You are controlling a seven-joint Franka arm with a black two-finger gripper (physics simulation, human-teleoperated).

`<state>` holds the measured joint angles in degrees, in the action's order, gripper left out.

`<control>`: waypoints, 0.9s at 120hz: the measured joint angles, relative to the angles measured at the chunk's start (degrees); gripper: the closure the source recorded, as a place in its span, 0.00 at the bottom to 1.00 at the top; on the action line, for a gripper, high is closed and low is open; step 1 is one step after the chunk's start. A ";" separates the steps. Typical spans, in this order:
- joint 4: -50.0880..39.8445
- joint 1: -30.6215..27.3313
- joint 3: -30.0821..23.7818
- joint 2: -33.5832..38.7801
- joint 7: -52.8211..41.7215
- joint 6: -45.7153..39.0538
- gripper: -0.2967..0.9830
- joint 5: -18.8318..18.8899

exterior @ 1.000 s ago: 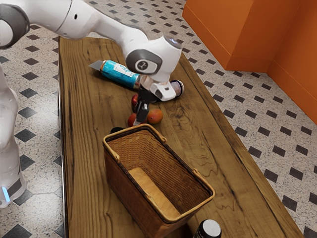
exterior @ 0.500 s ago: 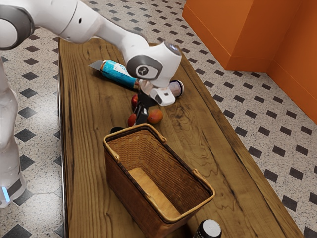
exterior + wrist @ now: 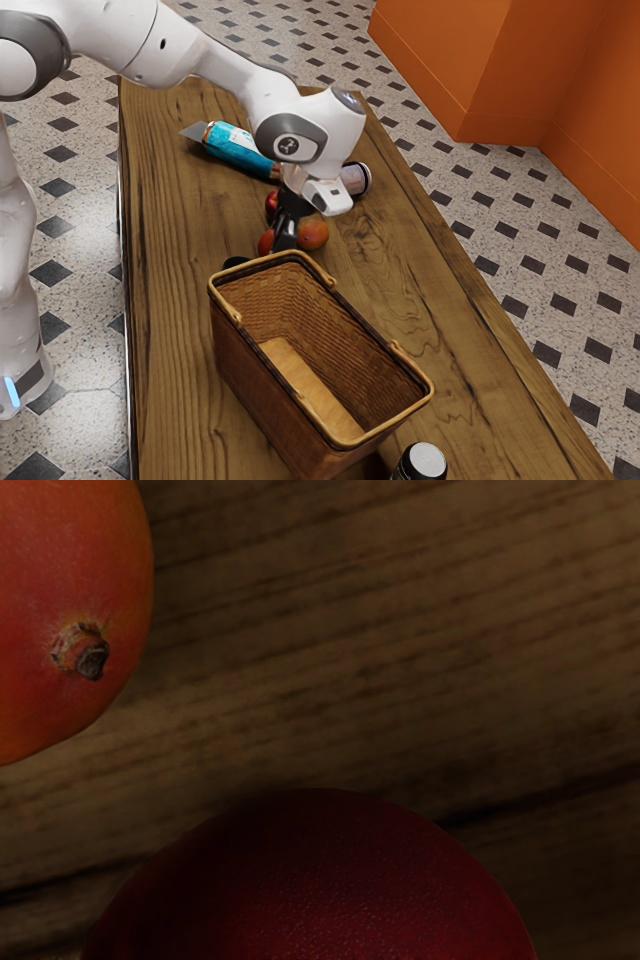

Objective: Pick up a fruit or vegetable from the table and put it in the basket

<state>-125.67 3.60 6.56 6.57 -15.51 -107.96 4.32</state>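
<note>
Black and partly hidden by the white hand, my gripper (image 3: 286,232) is down among the fruits behind the basket. An orange-red fruit (image 3: 314,234) lies on its right side in the exterior view, and a redder fruit (image 3: 266,242) on its left. Another red fruit (image 3: 272,203) is partly covered farther back. In the wrist view a dark red fruit (image 3: 320,890) is large at the lower edge, close under the hand, with an orange-red fruit (image 3: 70,610) with a stem beside it. The wicker basket (image 3: 262,400) stands upright, its inside bare.
Behind the hand lie a blue-labelled bottle (image 3: 238,147) and a jar (image 3: 356,179) on its side. A dark bottle with a pale cap (image 3: 427,460) stands by the basket's near end. A small black thing (image 3: 235,262) shows behind the basket's rim.
My hand has come down a little and tilted slightly among the fruits, mostly in the first half second. The fruits and basket look unmoved.
</note>
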 joint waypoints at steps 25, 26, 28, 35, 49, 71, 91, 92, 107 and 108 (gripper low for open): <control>-1.09 -0.01 0.11 0.29 0.54 -1.03 0.48 0.29; -1.10 0.00 0.11 0.31 0.57 -1.06 0.48 0.29; -1.12 0.00 0.11 0.37 0.64 -1.11 0.48 0.30; -1.07 0.01 0.10 0.69 0.84 -1.24 0.48 0.34; 0.09 0.02 1.33 2.68 1.11 -0.96 0.49 0.40; 6.96 -0.01 1.60 3.88 1.31 2.02 0.50 0.51; 15.24 -0.07 -1.26 4.21 1.16 5.93 0.49 0.50; 15.50 -0.04 -1.48 4.21 1.14 6.09 0.49 0.49; 17.86 -0.11 -4.83 4.22 0.41 8.10 0.50 0.09; 18.03 -0.08 -5.13 4.22 0.34 8.25 0.50 0.06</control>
<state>-107.64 3.52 1.43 10.79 -15.17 -99.71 4.38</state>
